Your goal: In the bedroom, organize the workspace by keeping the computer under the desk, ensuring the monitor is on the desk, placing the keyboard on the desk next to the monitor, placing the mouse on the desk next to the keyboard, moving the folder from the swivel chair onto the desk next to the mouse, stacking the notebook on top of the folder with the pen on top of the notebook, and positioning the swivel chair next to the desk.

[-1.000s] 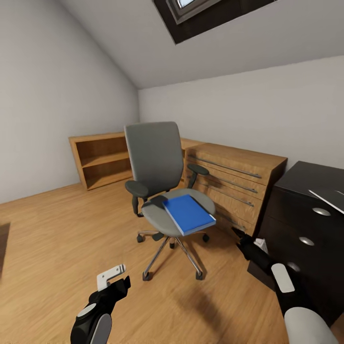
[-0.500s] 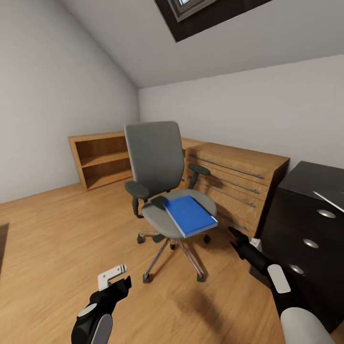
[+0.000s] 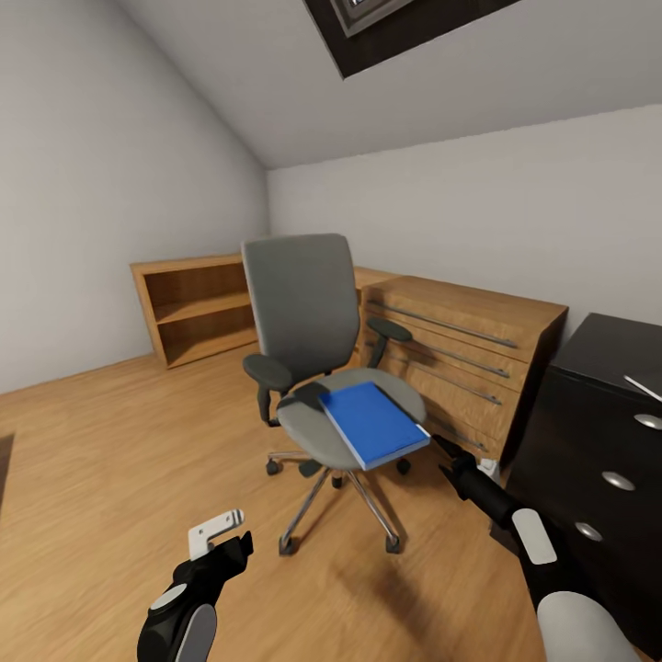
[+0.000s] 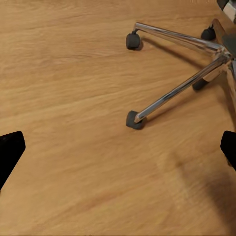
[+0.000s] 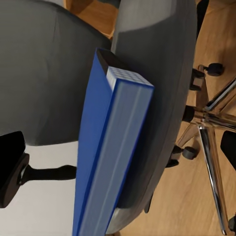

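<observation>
You have the right end effector (image 3: 448,457) reaching toward the swivel chair (image 3: 313,313), just beside the near corner of the folder (image 3: 372,424) and not yet touching it. The blue folder lies flat on the seat, one corner jutting past the seat's front edge, which probably gives you an edge to pinch. In the right wrist view the folder (image 5: 105,157) sits centred between the two dark fingertips (image 5: 11,164), which stand wide apart with nothing between them: the end effector is released and lined up on the folder's thickness, so the step in hand looks like the approach for the pick. The left end effector (image 3: 217,535) hangs low over the wooden floor (image 3: 92,460), near the chair's chrome base (image 4: 182,83), released too, its tips apart at the frame's sides. The bench (image 3: 607,405) stands at your right, the drawer unit closest, so the carry should be short. Watch the castors: a push on the seat may roll the chair away.
</observation>
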{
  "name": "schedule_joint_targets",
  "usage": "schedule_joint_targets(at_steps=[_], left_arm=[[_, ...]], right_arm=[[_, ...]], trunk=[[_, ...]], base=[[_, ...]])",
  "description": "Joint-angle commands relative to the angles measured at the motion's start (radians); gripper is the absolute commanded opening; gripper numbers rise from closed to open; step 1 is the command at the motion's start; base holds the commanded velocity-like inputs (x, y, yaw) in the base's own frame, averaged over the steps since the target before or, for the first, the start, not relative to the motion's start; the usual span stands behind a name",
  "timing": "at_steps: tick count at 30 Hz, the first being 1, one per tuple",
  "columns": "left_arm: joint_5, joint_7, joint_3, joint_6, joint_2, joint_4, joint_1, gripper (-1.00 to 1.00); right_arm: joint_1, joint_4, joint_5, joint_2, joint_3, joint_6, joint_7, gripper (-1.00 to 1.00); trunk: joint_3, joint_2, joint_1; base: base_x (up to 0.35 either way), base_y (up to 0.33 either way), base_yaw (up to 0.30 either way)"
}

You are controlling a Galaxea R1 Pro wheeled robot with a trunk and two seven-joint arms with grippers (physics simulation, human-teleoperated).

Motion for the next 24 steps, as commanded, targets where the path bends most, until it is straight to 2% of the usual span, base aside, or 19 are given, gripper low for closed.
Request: schedule_joint_targets(at_steps=[1,24], left_arm=[[0.011,0.01,-0.001,0.002,0.0,-0.001,-0.001,1.0],[0.01,0.01,0.0,0.001,0.0,-0.001,-0.001,1.0]], right_arm=[[-0.001,0.0,-0.003,0.001,-0.003,0.008,0.001,1.0],[-0.002,0.014,-0.003,0.001,-0.003,0.008,0.0,1.0]], trunk=[[-0.001,0.0,0.0],[-0.001,0.0,0.0]], base=[[0.116,0.07,0.0],[0.055,0.042,0.0]])
